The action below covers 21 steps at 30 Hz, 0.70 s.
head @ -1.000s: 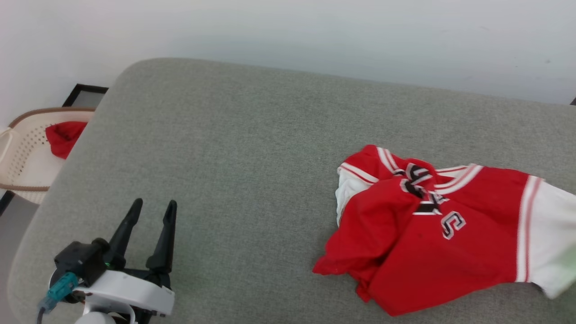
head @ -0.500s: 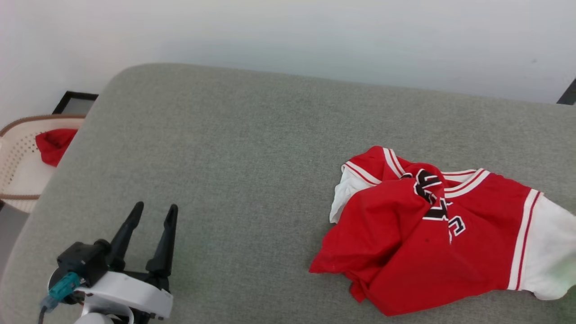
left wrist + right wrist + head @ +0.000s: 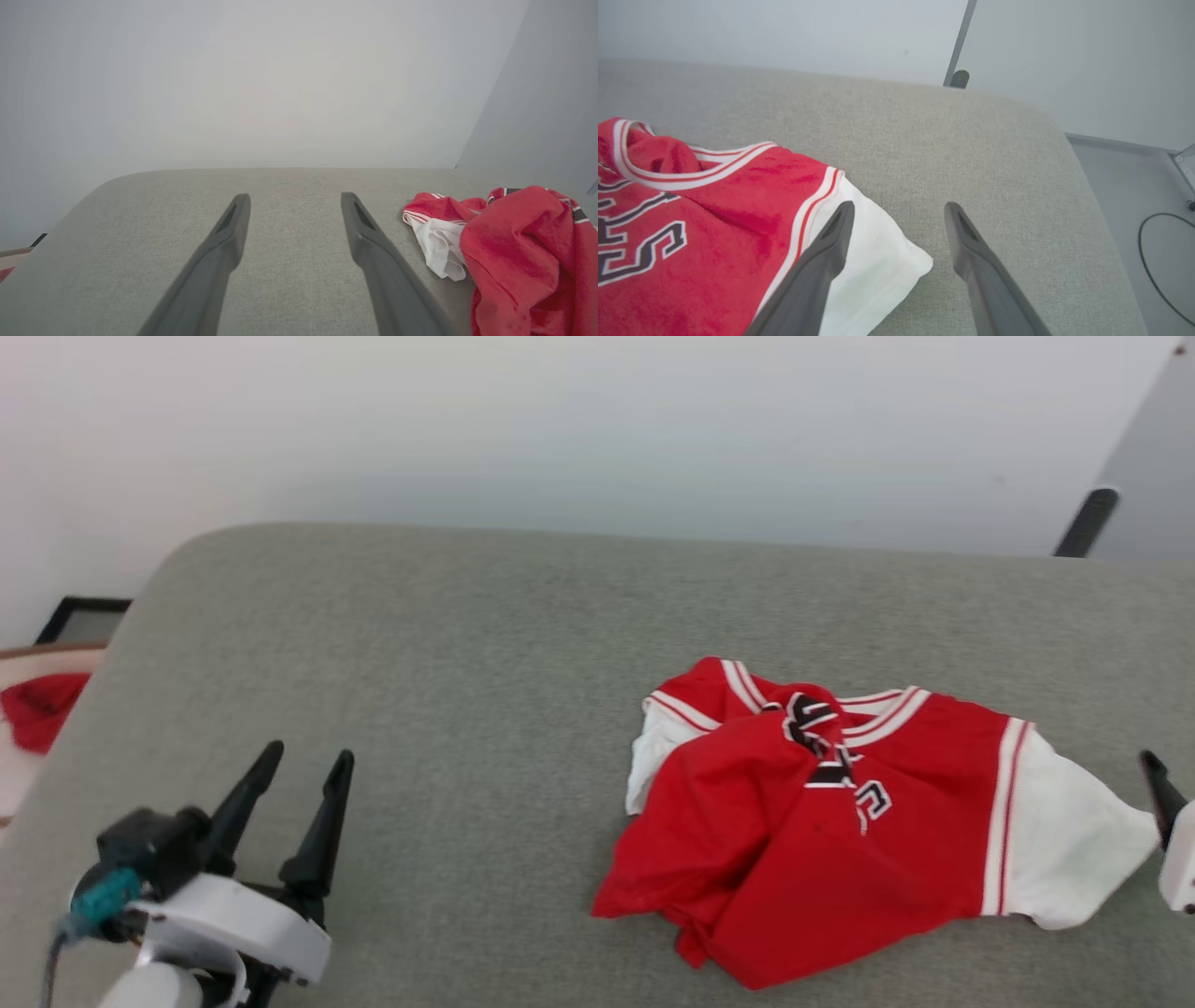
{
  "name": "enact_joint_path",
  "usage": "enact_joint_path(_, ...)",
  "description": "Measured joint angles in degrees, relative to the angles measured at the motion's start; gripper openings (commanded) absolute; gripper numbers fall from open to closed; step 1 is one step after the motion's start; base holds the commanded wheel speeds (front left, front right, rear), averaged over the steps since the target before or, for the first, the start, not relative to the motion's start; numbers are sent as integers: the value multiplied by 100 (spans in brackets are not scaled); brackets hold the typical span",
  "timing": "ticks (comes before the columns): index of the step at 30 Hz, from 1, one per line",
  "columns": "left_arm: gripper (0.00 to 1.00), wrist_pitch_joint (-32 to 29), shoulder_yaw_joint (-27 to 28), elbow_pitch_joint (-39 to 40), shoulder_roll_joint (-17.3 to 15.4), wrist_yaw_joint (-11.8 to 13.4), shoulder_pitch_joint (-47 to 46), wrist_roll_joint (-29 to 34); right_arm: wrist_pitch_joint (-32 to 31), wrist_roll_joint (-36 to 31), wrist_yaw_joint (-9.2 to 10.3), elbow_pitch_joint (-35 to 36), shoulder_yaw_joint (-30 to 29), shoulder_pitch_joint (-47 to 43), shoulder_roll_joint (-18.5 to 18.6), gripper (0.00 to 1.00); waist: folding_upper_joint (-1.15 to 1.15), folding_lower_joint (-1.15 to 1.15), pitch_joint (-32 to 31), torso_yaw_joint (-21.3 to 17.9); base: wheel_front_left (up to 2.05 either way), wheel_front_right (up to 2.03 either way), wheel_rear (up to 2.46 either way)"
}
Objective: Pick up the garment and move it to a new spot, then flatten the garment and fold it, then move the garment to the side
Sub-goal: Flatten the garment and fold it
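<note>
the garment [image 3: 822, 859] lies crumpled on the right part of the grey padded bench [image 3: 448, 644], with one white sleeve spread toward the right hand [image 3: 899, 207]. that hand is released, its fingers wide apart, one crossing the sleeve's edge, gripping nothing. the left hand [image 3: 308, 758] hovers well apart from the garment, also released and empty.

You had soft matt cloth on the garment [image 3: 784, 868], coarse grey woven fabric on the cushion [image 3: 448, 644], and smooth matt dark plastic on the left gripper [image 3: 294, 197].
</note>
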<state>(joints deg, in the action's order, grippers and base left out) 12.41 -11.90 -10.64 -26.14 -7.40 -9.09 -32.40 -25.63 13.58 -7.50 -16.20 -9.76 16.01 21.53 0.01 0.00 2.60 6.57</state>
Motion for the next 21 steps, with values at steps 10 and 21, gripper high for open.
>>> enact_joint_path(10,100,-1237,-109,339,-343,0,-416,-505,1525,-250,-1,1111,301,-634,-597,100,0,0,-77,-618,0,0,0)
enact_joint_path(21,100,-3330,-566,432,-546,0,-1543,-1234,2496,-533,-1,1527,553,-967,-1216,100,0,0,181,-1208,0,0,0)
